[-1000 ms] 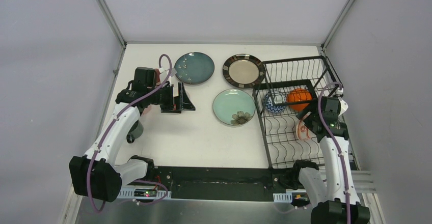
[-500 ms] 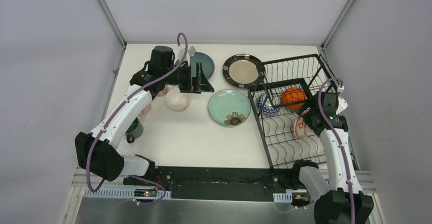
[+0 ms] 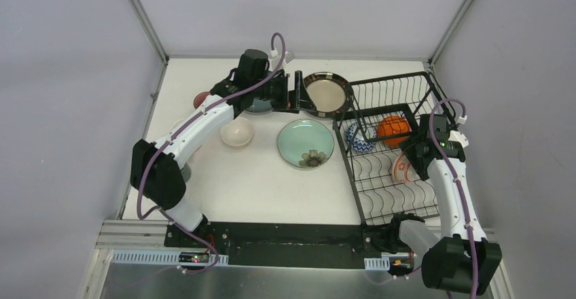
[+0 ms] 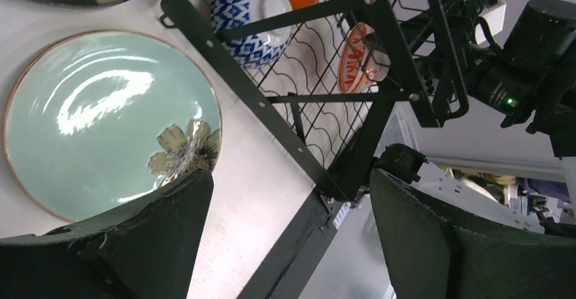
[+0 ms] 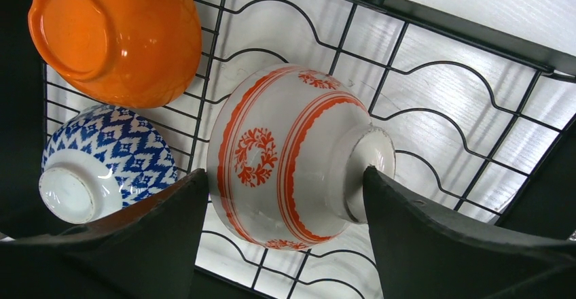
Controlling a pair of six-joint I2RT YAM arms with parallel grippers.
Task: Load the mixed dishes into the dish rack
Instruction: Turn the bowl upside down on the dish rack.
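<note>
While three bowls sit in the dish rack [image 3: 401, 143], we hover our spread right gripper [image 5: 285, 197] around the red-patterned bowl [image 5: 292, 156], left gripper [image 4: 285, 244] spread empty, three plates and a white bowl [image 3: 236, 132] waiting.

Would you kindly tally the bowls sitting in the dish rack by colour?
Orange bowl: 1
Blue-and-white patterned bowl: 1
White bowl with red pattern: 1
Total: 3

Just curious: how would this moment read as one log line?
left gripper: open, by beige plate | right gripper: open, around red-patterned bowl in dish rack
</note>
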